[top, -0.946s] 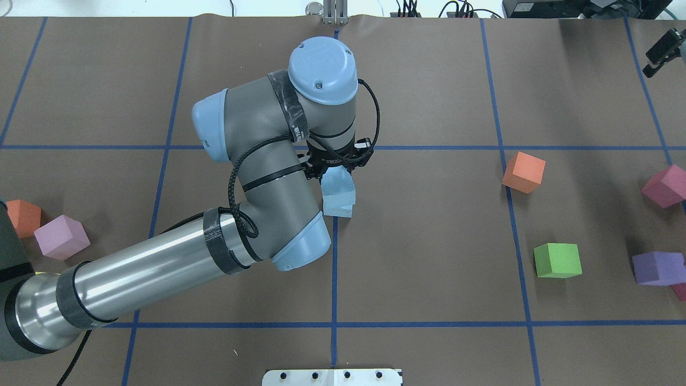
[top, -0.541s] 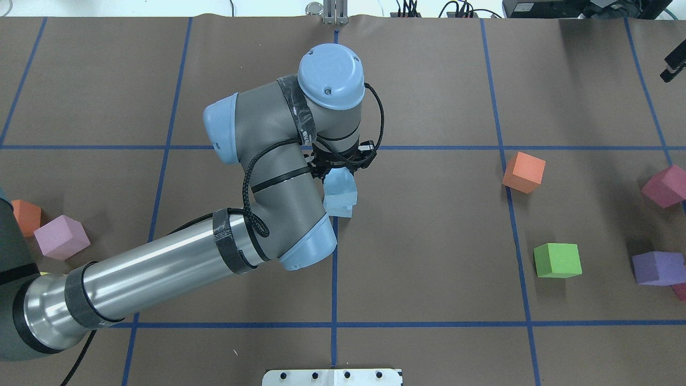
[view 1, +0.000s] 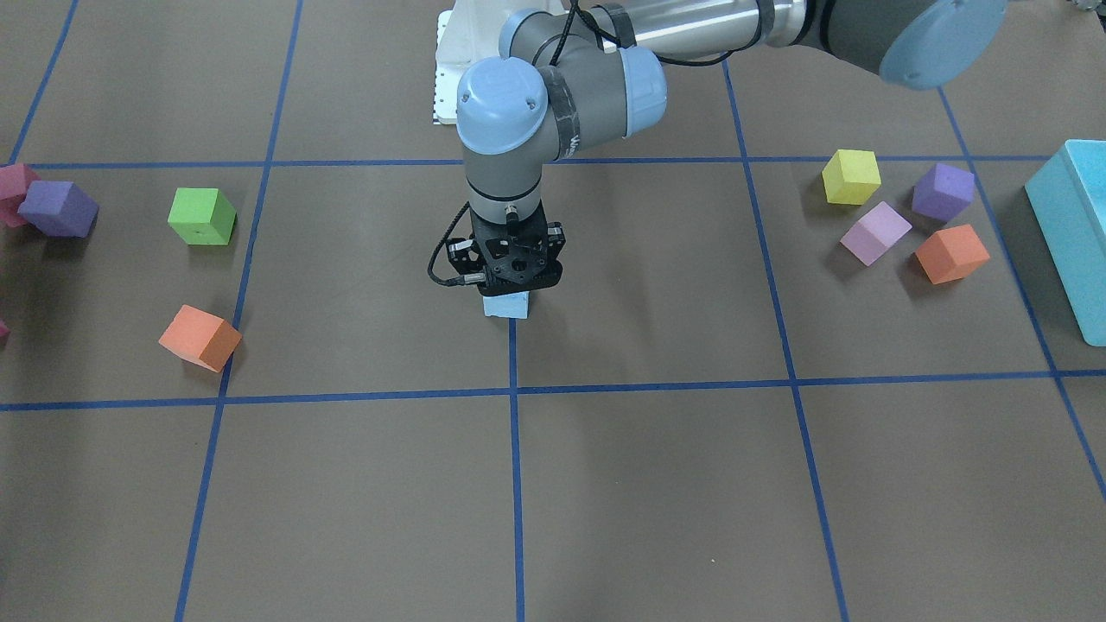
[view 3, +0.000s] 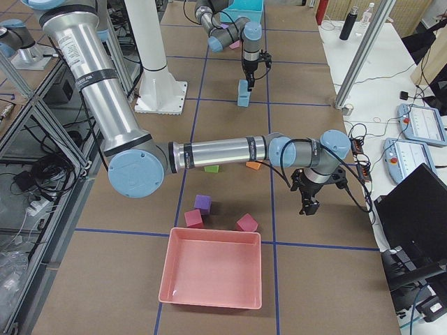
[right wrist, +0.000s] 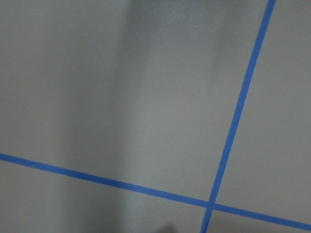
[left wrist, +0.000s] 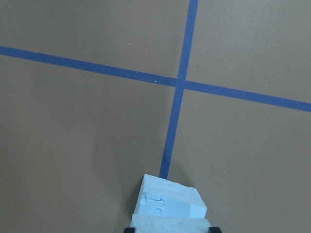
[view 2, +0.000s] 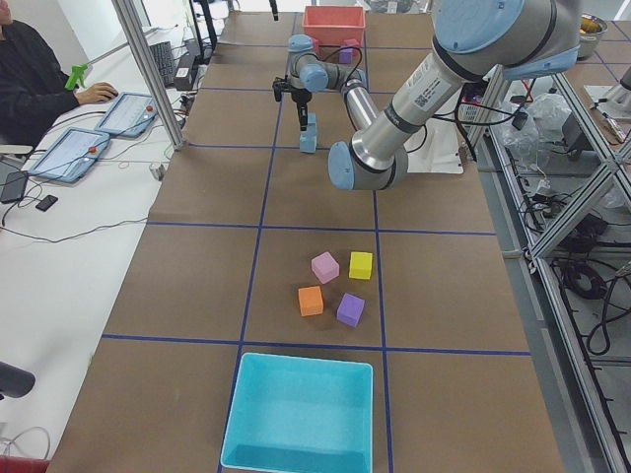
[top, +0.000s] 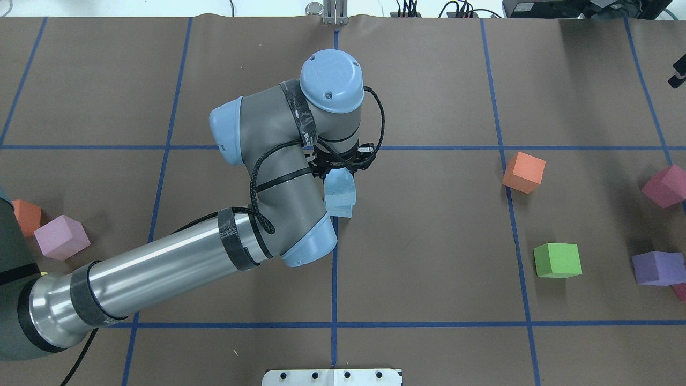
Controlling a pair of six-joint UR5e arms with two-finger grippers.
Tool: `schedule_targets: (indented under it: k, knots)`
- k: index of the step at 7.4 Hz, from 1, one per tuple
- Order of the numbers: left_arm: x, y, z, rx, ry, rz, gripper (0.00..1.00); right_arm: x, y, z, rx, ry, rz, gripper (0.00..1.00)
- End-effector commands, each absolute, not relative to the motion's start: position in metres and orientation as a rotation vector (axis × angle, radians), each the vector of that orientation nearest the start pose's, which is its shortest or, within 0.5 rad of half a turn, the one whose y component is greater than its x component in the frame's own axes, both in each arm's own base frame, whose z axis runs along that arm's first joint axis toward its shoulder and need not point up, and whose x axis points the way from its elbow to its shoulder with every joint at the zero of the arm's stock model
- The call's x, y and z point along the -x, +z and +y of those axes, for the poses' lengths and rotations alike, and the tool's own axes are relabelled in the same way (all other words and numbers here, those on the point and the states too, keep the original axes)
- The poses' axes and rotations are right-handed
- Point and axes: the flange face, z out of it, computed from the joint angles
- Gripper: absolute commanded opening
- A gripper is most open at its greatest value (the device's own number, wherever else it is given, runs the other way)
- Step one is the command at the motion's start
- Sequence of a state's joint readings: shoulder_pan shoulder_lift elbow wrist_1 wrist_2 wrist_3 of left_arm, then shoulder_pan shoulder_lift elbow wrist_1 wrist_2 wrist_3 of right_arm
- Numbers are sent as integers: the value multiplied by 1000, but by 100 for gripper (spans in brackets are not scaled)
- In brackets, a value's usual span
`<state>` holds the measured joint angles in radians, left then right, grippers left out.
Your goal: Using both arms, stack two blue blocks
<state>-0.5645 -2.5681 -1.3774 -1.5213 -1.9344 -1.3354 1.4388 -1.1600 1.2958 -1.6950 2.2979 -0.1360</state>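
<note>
Two pale blue blocks stand stacked at the table's centre, on a blue tape line. The upper block point(top: 339, 185) rests on the lower block point(top: 338, 208). My left gripper point(top: 340, 165) points straight down over the stack and is shut on the upper block. In the left wrist view the upper block point(left wrist: 170, 224) sits between the fingertips with the lower block point(left wrist: 171, 198) beneath it. In the front view only the lower block point(view 1: 506, 305) shows under the gripper point(view 1: 511, 275). My right gripper point(view 3: 308, 207) hangs over bare table far to the right; I cannot tell if it is open.
An orange cube point(top: 523, 171), a green cube point(top: 557, 260), a purple cube point(top: 658, 268) and a magenta cube point(top: 666, 186) lie to the right. A lilac cube point(top: 60, 237) and an orange cube point(top: 25, 217) lie left. A turquoise bin point(view 1: 1067, 216) and a pink bin point(view 3: 209, 301) stand at the table's ends.
The left arm's wrist and elbow have shifted a little to the right while the gripper and stack stay put. The right gripper has drawn back toward the right edge of the overhead view.
</note>
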Motion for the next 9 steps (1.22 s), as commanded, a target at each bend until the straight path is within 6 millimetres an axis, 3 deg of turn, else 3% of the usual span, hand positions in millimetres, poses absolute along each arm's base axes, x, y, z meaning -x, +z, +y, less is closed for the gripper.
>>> schedule_targets:
  k: [1, 2, 3, 4, 5, 6, 7, 8, 9]
  knots:
    - [-596, 112, -495, 18, -158, 828, 58, 20, 575, -662, -14, -260, -729, 100]
    - [-596, 114, -495, 18, -156, 827, 65, 20, 577, -663, -11, -259, -729, 100]
    - [-596, 115, -495, 14, -145, 824, 87, 20, 576, -663, -13, -259, -729, 100]
    - [-596, 116, -494, 12, -139, 823, 97, 20, 577, -663, -10, -258, -729, 100]
    - [-592, 113, -494, 6, -139, 830, 97, 20, 577, -663, -9, -257, -729, 100]
    - [-559, 106, -511, -29, -128, 847, 97, 17, 579, -663, -9, -253, -729, 100]
    - [-509, 121, -517, -53, -81, 868, 98, 13, 583, -662, -6, -246, -729, 100]
    - [-428, 156, -539, -68, -39, 904, 98, 12, 585, -660, -13, -248, -729, 100]
    - [-359, 197, -551, -75, 11, 921, 98, 12, 586, -660, -15, -246, -729, 100]
